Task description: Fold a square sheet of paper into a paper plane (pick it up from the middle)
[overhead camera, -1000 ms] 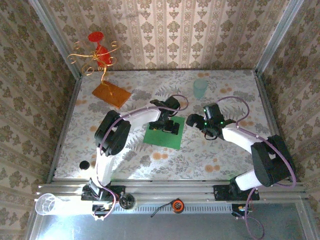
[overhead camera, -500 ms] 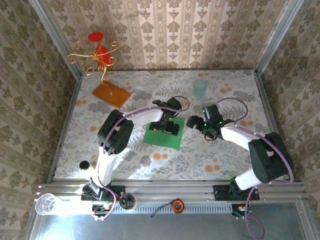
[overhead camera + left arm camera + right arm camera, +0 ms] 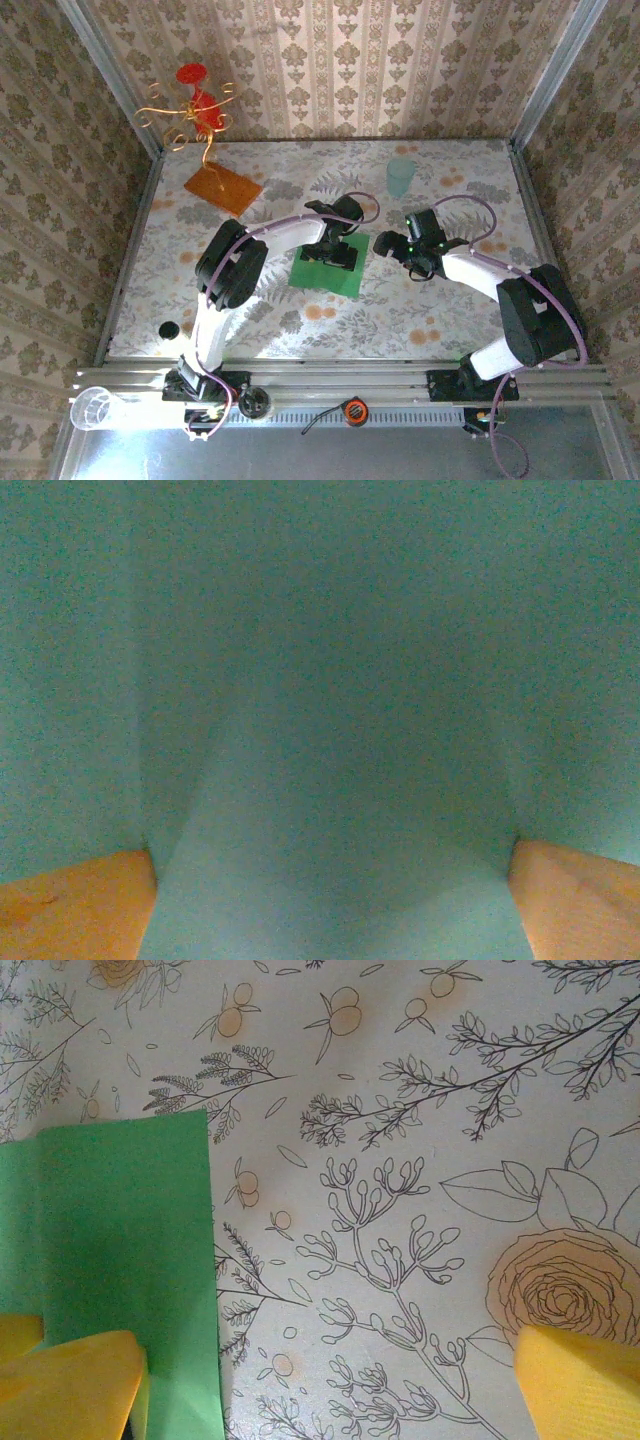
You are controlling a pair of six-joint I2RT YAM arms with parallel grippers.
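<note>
From overhead I see the green paper sheet (image 3: 320, 272) lying flat in the middle of the table (image 3: 250, 300). My left gripper (image 3: 333, 250) sits over the sheet's 12 o'clock half and my right gripper (image 3: 384, 244) is just off its 2 o'clock corner. On the left wrist camera the sheet (image 3: 320, 680) is right up against the lens and runs between the orange fingertips (image 3: 70, 910), which are spread wide at 7 and 5 o'clock. On the right wrist camera the jaws stand wide apart too: the sheet (image 3: 110, 1250) lies toward 9 o'clock, one yellow fingertip (image 3: 65, 1385) overlaps its edge strip, and the other is over bare table at 5 o'clock.
</note>
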